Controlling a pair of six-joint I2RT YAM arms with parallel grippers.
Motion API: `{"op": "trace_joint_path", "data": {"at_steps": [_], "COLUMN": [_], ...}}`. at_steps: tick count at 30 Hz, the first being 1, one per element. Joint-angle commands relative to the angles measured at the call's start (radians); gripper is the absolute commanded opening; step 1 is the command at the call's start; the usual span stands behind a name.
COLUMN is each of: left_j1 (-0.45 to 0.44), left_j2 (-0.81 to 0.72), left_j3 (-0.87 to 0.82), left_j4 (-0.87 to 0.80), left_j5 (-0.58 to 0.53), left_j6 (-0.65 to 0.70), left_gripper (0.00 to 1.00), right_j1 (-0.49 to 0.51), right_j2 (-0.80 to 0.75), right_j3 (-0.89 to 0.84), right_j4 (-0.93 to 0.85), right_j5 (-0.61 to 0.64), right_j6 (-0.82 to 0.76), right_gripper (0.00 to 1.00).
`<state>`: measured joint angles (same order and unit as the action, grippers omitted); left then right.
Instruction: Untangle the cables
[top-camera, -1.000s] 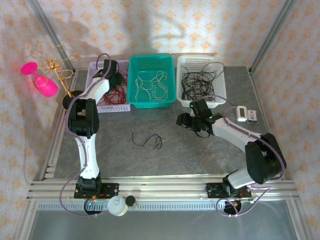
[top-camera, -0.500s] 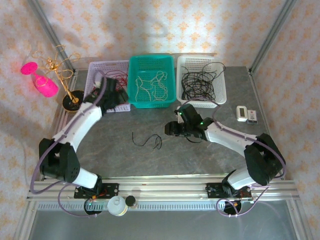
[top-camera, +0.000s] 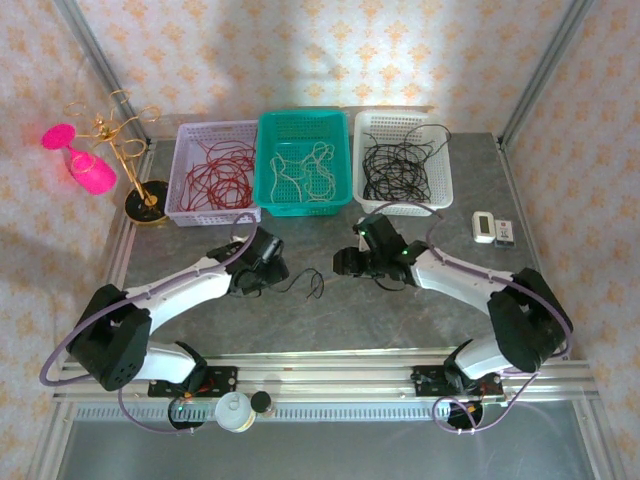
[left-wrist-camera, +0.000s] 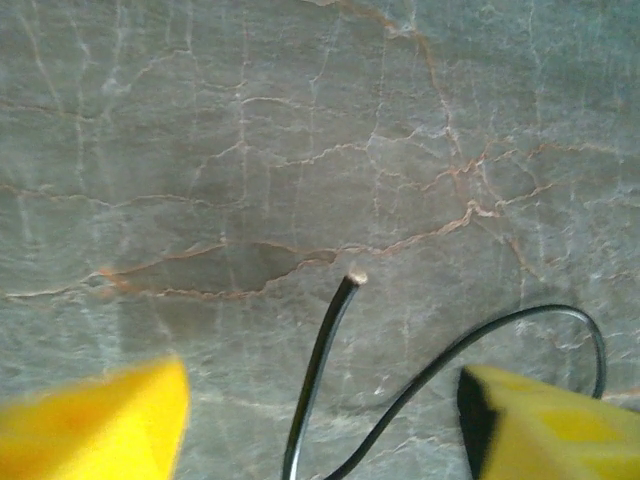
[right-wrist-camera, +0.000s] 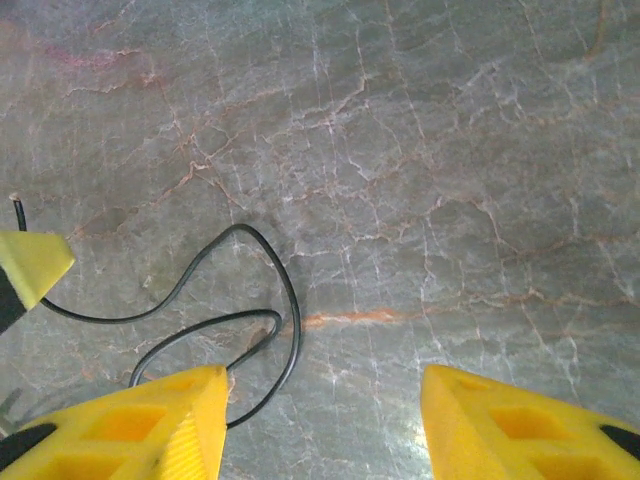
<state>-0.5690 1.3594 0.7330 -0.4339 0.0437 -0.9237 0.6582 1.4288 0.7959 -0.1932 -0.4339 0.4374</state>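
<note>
Closing on the one loose black cable (left-wrist-camera: 318, 370) is the step in hand, I'd judge. Your left gripper (left-wrist-camera: 320, 430) has its jaws apart, with the strand's cut end running up between them and nothing clamped. Drop until the pads straddle the wire and pinch close behind the tip, not on the loop curling past the far finger (left-wrist-camera: 550, 420). It's thin and floppy, so it will likely slip if you close too high off the marble tabletop (left-wrist-camera: 300, 120). Your right gripper (right-wrist-camera: 320, 420) is spread too and holds nothing. The cable's loop lies just beside its finger (right-wrist-camera: 150, 425) nearer the other hand; can't tell if they touch. Hold that hand off, or the two crowd one short strand. Ahead of both hands: purple basket (top-camera: 215, 213) with red cables (top-camera: 215, 180), teal basket (top-camera: 303, 207), and white basket (top-camera: 420, 203) with more black ones, probably where this goes. The gold stand (top-camera: 147, 200) is well apart and not in the way
</note>
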Motion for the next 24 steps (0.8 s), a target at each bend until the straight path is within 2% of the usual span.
{"op": "trace_joint_path", "data": {"at_steps": [1, 4, 6, 9, 12, 16, 20, 24], "left_j1": [-0.009, -0.013, -0.036, -0.079, -0.103, -0.115, -0.114, -0.115], "left_j2": [0.031, 0.056, 0.043, -0.043, -0.162, -0.256, -0.260, -0.207], "left_j3": [-0.025, 0.003, 0.055, 0.119, 0.160, 0.276, 0.423, 0.569], "left_j4": [0.139, 0.181, 0.146, 0.089, 0.109, 0.099, 0.131, 0.138], "left_j5": [-0.049, -0.129, -0.185, -0.254, -0.247, -0.271, -0.305, -0.292], "left_j6": [-0.010, 0.018, 0.043, 0.085, 0.154, 0.224, 0.319, 0.417], "left_gripper": [0.37, 0.10, 0.00, 0.00, 0.00, 0.00, 0.00, 0.00], "right_j1": [-0.003, -0.003, -0.008, -0.050, -0.097, -0.106, -0.109, -0.108], "right_j2": [-0.063, -0.123, -0.175, -0.272, -0.382, -0.492, -0.501, -0.432], "right_j3": [-0.033, -0.074, -0.104, -0.172, -0.234, -0.224, -0.118, 0.023], "right_j4": [0.021, 0.055, 0.074, 0.123, 0.201, 0.269, 0.289, 0.274], "right_j5": [0.005, -0.009, -0.012, -0.059, -0.118, -0.142, -0.152, -0.179], "right_j6": [0.020, 0.039, 0.065, 0.142, 0.197, 0.168, 0.105, 0.039], "right_gripper": [0.54, 0.54, 0.56, 0.57, 0.58, 0.60, 0.61, 0.61]}}
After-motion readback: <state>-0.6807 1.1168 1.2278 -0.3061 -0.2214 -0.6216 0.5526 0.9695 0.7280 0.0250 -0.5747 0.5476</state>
